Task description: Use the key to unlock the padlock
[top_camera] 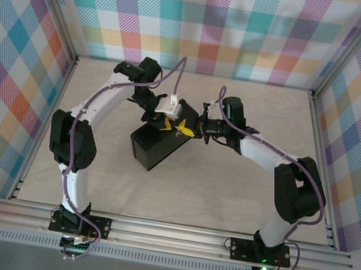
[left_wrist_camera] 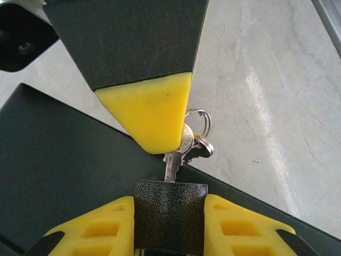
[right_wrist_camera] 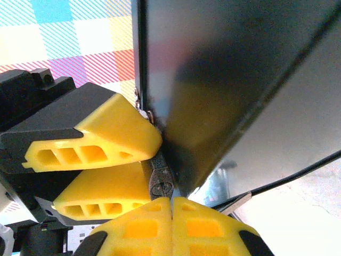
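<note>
Top external view: I am holding both arms curved in toward the middle of the bench (top_camera: 239,200). My left pincer (top_camera: 166,123) and right pincer (top_camera: 186,128) are sitting tip to tip above the far side of the box (top_camera: 154,150). The box is lying about midway between the bench's near and far edges.

Left wrist view: I am gripping the padlock (left_wrist_camera: 169,218) in my left pincer by its dark, grainy body. One yellow finger (left_wrist_camera: 106,226) is pressing on each side, so these jaws are standing partly apart, stopped by the body's width. The key (left_wrist_camera: 171,162) is sitting with its blade in the padlock's top face and pointing away from my left wrist. Its ring (left_wrist_camera: 201,121) is sticking out just behind it. A finger (left_wrist_camera: 149,106) of my right pincer is hanging over the key from the top of the view and covering most of its head. The box's black top is lying beneath all this, with bare bench off to the right.

Right wrist view: I am squeezing my right pincer (right_wrist_camera: 171,207) fully together, its pads touching. A bit of the key's grey metal is poking out just beyond its tips, so I am pinching the key there. My left pincer's fingers are sitting just to the left, and the box's dark wall is standing close on the right. I cannot tell whether the padlock is open.
</note>
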Controlling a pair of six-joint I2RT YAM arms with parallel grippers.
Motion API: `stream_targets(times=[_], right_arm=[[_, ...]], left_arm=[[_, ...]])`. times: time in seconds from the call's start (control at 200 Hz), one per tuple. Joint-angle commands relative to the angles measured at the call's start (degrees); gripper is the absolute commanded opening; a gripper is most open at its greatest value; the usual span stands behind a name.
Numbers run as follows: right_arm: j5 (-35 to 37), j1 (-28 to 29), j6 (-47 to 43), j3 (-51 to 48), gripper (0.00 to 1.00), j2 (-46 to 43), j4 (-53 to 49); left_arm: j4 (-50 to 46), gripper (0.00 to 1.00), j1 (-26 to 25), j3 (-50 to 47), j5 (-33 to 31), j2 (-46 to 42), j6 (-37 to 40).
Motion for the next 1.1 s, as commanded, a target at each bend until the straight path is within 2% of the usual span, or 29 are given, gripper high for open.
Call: stream_targets(times=[0.0, 0.125, 0.205, 0.275, 0.5, 0.625, 0.855, 1.095], right_arm=[[-4.22, 6.81, -0.80, 2.64, 0.06, -0.02, 13.18], [-4.32, 5.09, -7.56, 2.01, 0.18, -2.00, 4.08], [-3.31, 3.08, -11.55, 0.91, 0.22, -4.18, -1.27], [-3.21, 1.45, -12.16, -0.64, 0.23, -5.64, -2.17], [-2.76, -0.29, -14.69, -3.00, 0.35, -8.66, -6.59], [-2.23, -1.35, -15.88, -4.53, 0.39, -10.52, -8.34], [0.45, -2.81, -24.42, -4.97, 0.43, -14.88, -19.70], [2.14, -4.33, -30.74, -5.24, 0.48, -16.80, -27.95]], left_arm=[[5.47, 0.26, -5.16, -1.31, 10.57, 4.26, -2.38], [5.59, 0.23, -5.23, -2.16, 6.50, 4.73, -2.13], [4.94, 0.22, -4.81, -1.92, 5.09, 5.28, -1.72], [4.33, 0.22, -4.36, -1.49, 4.85, 5.90, -1.48], [3.17, 0.21, -3.99, -0.49, 4.24, 7.04, -1.23], [3.17, 0.21, -3.89, -0.51, 3.65, 6.62, -1.23], [4.36, 0.20, -3.62, 0.19, 0.22, 6.11, -2.59], [3.97, 0.20, -3.18, 0.45, 2.45, 5.05, -2.12]])
